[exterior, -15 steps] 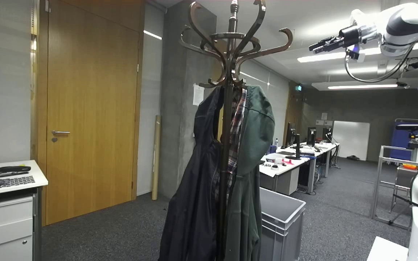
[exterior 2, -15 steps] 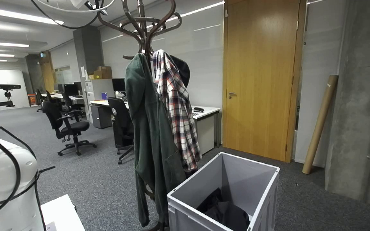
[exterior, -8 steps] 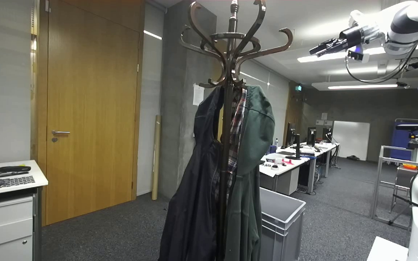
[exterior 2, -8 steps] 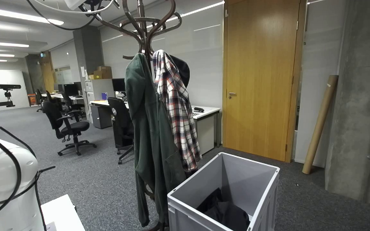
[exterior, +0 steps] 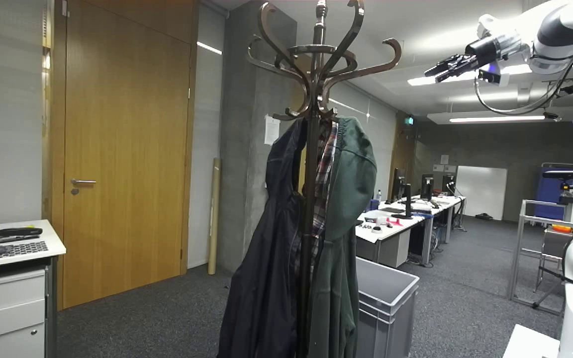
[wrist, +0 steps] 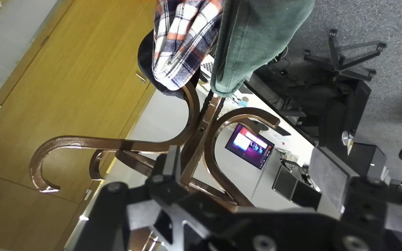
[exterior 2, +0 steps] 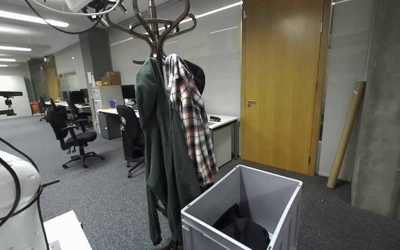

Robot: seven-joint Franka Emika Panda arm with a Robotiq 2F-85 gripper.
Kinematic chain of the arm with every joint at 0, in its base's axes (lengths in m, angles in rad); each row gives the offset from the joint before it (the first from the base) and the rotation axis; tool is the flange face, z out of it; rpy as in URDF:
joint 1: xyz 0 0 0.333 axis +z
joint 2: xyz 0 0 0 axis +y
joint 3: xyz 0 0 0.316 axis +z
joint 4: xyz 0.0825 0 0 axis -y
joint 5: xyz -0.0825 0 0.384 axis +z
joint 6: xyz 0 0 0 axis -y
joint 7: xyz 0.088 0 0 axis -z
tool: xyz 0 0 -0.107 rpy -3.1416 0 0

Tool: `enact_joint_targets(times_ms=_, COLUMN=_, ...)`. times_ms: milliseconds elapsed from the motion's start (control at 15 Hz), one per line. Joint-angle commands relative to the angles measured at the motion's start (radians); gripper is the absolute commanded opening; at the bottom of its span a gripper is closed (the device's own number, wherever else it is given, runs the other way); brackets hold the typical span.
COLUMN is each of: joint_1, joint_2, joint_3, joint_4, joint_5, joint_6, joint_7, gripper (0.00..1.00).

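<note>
My gripper (exterior: 432, 76) is in the air at the upper right of an exterior view, apart from a dark brown coat rack (exterior: 311, 179). In the wrist view the gripper (wrist: 251, 167) has its fingers wide apart with nothing between them. The rack's curved hooks (wrist: 209, 146) show behind and beside the fingers. A green garment (wrist: 257, 42) and a plaid shirt (wrist: 183, 45) hang from the rack's lower hooks. They also show in an exterior view, the green garment (exterior 2: 161, 128) beside the plaid shirt (exterior 2: 189, 118). A dark jacket (exterior: 266, 278) hangs on the rack's other side.
A grey bin (exterior 2: 262, 184) with dark cloth (exterior 2: 245, 229) inside stands by the rack's foot. A white desk (exterior: 52, 238) stands near a wooden door (exterior: 127, 149). Office chairs (exterior 2: 78, 137) and desks stand farther back. A cardboard tube (exterior 2: 347, 135) leans by a pillar.
The gripper has dipped a little and its fingers look slightly more separated in an exterior view. More of the black wrist shows at the top. The garments and bin have not moved.
</note>
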Motion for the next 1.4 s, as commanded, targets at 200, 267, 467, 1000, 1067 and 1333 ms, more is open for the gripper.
enact_joint_targets(times_ms=200, joint_1=-0.084, joint_2=-0.005, joint_3=0.048, joint_4=-0.099, joint_5=-0.058, joint_6=0.075, joint_7=0.203, gripper=1.00)
enact_joint_targets(times_ms=267, joint_1=-0.084, joint_2=-0.004, joint_3=0.051, joint_4=-0.110, joint_5=-0.061, joint_6=0.081, joint_7=0.229, gripper=1.00)
enact_joint_targets(times_ms=467, joint_1=-0.074, joint_2=0.003, joint_3=0.058, joint_4=-0.125, joint_5=-0.066, joint_6=0.105, joint_7=0.287, gripper=1.00)
enact_joint_targets(times_ms=1000, joint_1=-0.036, joint_2=0.008, joint_3=0.044, joint_4=-0.120, joint_5=-0.063, joint_6=0.085, joint_7=0.325, gripper=1.00)
enact_joint_targets(times_ms=1067, joint_1=-0.036, joint_2=0.008, joint_3=0.044, joint_4=-0.120, joint_5=-0.063, joint_6=0.085, joint_7=0.325, gripper=1.00)
enact_joint_targets(times_ms=1333, joint_1=-0.042, joint_2=0.001, joint_3=0.051, joint_4=-0.136, joint_5=-0.064, joint_6=0.093, joint_7=0.337, gripper=1.00)
